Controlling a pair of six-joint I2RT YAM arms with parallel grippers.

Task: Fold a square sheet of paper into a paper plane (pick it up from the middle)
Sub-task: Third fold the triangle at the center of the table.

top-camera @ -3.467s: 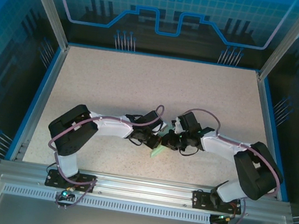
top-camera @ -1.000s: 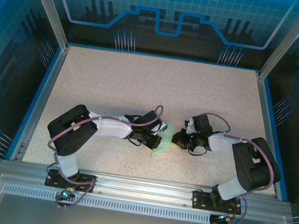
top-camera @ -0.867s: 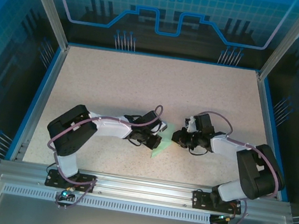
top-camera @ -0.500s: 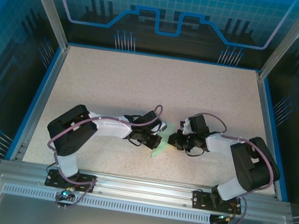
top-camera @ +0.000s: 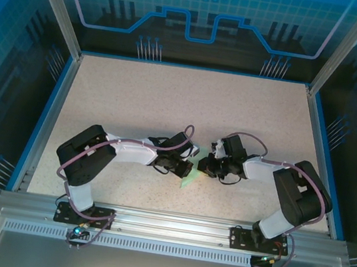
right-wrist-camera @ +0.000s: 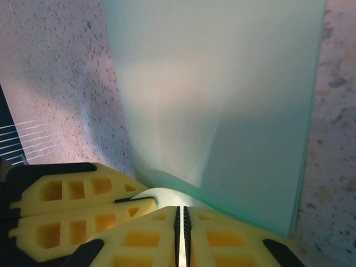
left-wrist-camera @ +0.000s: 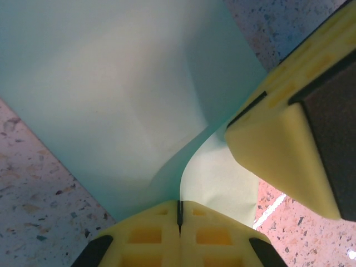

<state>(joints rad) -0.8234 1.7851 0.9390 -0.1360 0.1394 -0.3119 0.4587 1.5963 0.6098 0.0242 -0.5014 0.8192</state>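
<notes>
Lying near the front middle of the speckled table (top-camera: 170,99), between the two arms: the sheet of paper (top-camera: 191,176), pale mint green, plain, only a small wedge of it showing from above.

Pinched on the left side only. On the left gripper (left-wrist-camera: 179,214), yellow pads pressed flat together, with a curled edge of the paper running straight into the seam between them. On the right gripper (right-wrist-camera: 182,222), partly open, pads parted by a thin gap and the paper's near edge at their tips.

From the left wrist: a broad smooth panel with faint creases, bowing up from the table, and a yellow pad of the other arm just beside it at right.

From the right wrist: more than one layer along the paper's right edge, so folded over. Grippers close together, almost nose to nose.
</notes>
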